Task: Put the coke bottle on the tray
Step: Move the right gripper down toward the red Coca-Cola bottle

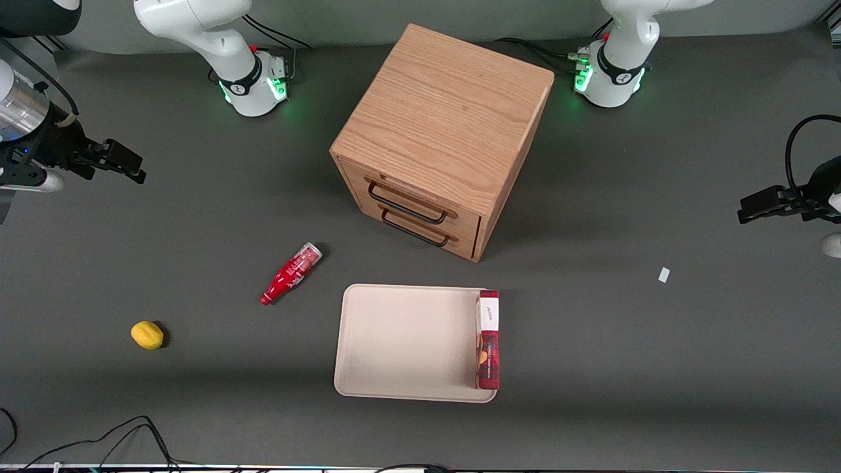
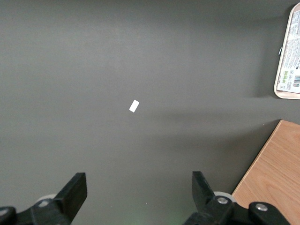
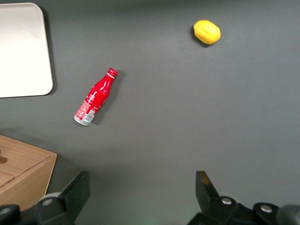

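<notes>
The coke bottle (image 1: 291, 273) lies on its side on the grey table, beside the tray and a little farther from the front camera than the tray's near part; its cap points toward the front camera. It also shows in the right wrist view (image 3: 95, 97). The beige tray (image 1: 401, 341) lies flat in front of the wooden drawer cabinet, with a red rectangular box (image 1: 488, 338) along one edge. A corner of the tray shows in the right wrist view (image 3: 23, 51). My right gripper (image 1: 121, 164) is open and empty, high above the table at the working arm's end, well away from the bottle.
A wooden cabinet (image 1: 443, 135) with two drawers stands mid-table, farther from the front camera than the tray. A yellow lemon (image 1: 147, 334) lies toward the working arm's end, also in the right wrist view (image 3: 206, 32). A small white scrap (image 1: 663, 274) lies toward the parked arm's end.
</notes>
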Robot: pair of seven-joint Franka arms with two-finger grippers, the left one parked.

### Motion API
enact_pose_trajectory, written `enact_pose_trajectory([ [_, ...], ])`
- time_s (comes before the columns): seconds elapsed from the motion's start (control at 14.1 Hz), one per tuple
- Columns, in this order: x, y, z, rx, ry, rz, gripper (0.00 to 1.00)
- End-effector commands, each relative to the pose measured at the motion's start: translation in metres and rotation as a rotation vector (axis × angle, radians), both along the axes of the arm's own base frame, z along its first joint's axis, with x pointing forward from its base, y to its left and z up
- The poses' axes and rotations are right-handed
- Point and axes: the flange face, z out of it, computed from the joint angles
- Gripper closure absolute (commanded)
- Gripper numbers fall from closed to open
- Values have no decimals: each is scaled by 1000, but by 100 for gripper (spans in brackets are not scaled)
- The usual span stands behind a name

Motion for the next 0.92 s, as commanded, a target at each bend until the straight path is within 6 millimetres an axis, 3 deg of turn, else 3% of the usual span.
enact_pose_trajectory([
  [0.0,3,2,5,-5,5,14,0],
  [0.35,29,25,-15,-21,37,16,0],
  [0.64,61,63,-65,45,49,-134,0],
  [0.85,82,92,-122,43,55,-257,0],
])
